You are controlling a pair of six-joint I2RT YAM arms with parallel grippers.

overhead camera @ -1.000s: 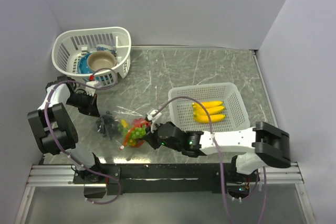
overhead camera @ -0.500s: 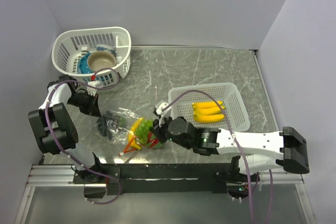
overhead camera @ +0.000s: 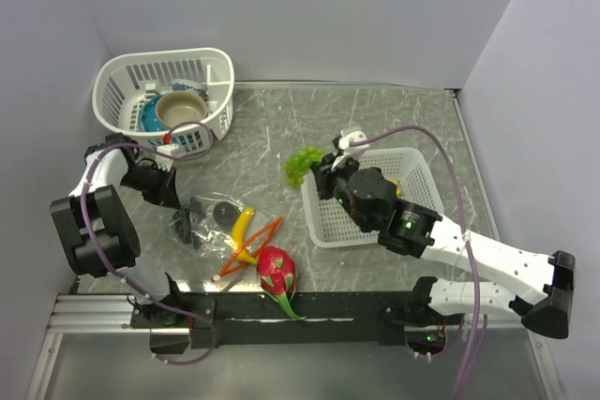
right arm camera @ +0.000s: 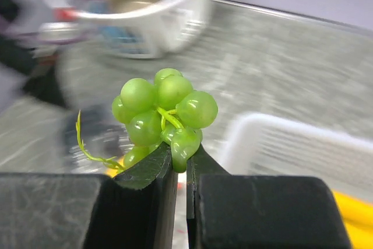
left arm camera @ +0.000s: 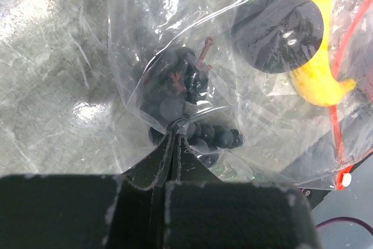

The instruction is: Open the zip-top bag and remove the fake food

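Right gripper (right arm camera: 180, 164), pinching the green cluster (right arm camera: 166, 112), holds it aloft beside the white basket (overhead camera: 319, 224), while the left gripper (left arm camera: 175, 138) pins a fold of the zip-top bag (left arm camera: 145, 39) between its closed fingers on the worktop (overhead camera: 394, 119). The dragon fruit (overhead camera: 276, 271) lies free at the near edge; a banana (left arm camera: 317, 56) and dark grapes (left arm camera: 175, 100) appear yet to come out

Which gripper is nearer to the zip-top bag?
Left. The left gripper pinches the zip-top bag; the right gripper holds the green cluster away from it, near the rectangular basket.
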